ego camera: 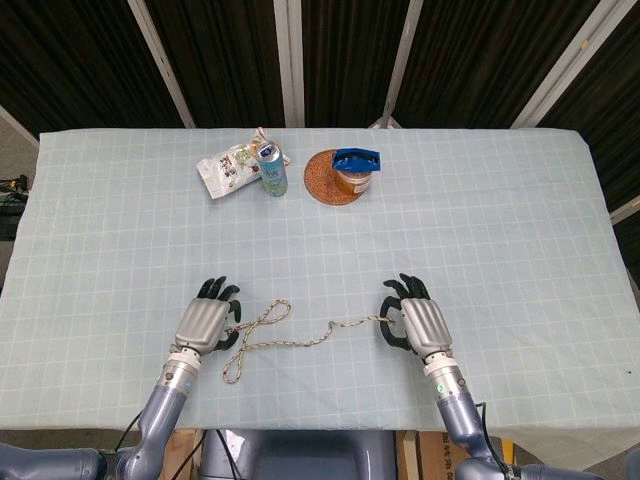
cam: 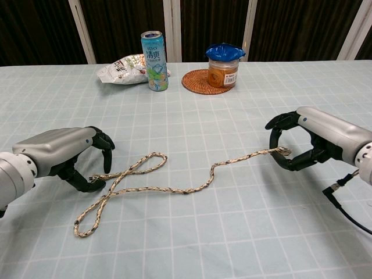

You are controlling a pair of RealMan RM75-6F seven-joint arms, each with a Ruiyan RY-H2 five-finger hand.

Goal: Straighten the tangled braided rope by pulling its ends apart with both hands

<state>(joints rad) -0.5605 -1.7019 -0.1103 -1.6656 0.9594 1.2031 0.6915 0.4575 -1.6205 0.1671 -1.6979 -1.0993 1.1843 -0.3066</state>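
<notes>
I count one braided rope (cam: 174, 181) on the near table (ego camera: 520, 230), looped twice. My left hand (cam: 58, 154) is open at one end, my right hand (cam: 314, 142) pinches the other. Behind: one can (cam: 154, 53), one snack bag (cam: 122, 70), one jar (cam: 224, 68) on one coaster (cam: 195, 81).

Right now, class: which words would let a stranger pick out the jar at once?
Look to the far edge of the pale checked tablecloth. There, right of the tall light-blue drink can and the crumpled snack bag, stands a small amber glass jar. It alone sits on a round woven coaster and wears a blue cover.
</notes>
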